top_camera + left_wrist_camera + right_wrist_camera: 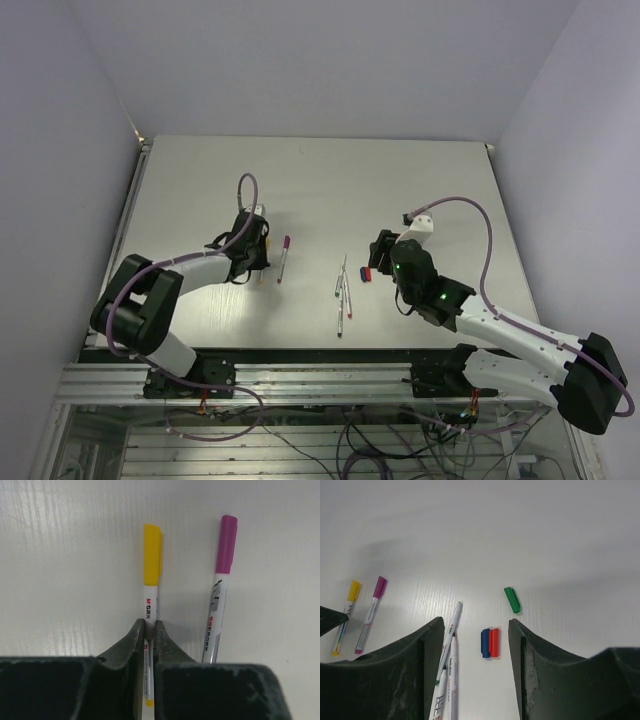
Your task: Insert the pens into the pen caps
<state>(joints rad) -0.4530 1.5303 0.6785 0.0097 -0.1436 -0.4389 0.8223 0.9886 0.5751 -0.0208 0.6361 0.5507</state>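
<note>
**Top external view.** I see the left gripper low over the left of the table, just beside the purple-capped pen. The uncapped pens lie in a loose bundle at mid-table. The right gripper sits just to their right.

**Left wrist view.** The jaws of the left gripper are pressed together just over the barrel of the yellow-capped pen, whose cap points away from the camera. The purple-capped pen lies just to the right, apart from the fingers.

**Right wrist view.** The jaws of the right gripper are spread and pinch nothing. Between the fingers I see the blue cap and red cap touching side by side on the table. The green cap lies beyond them. The uncapped pens lie beside the left finger.
</note>
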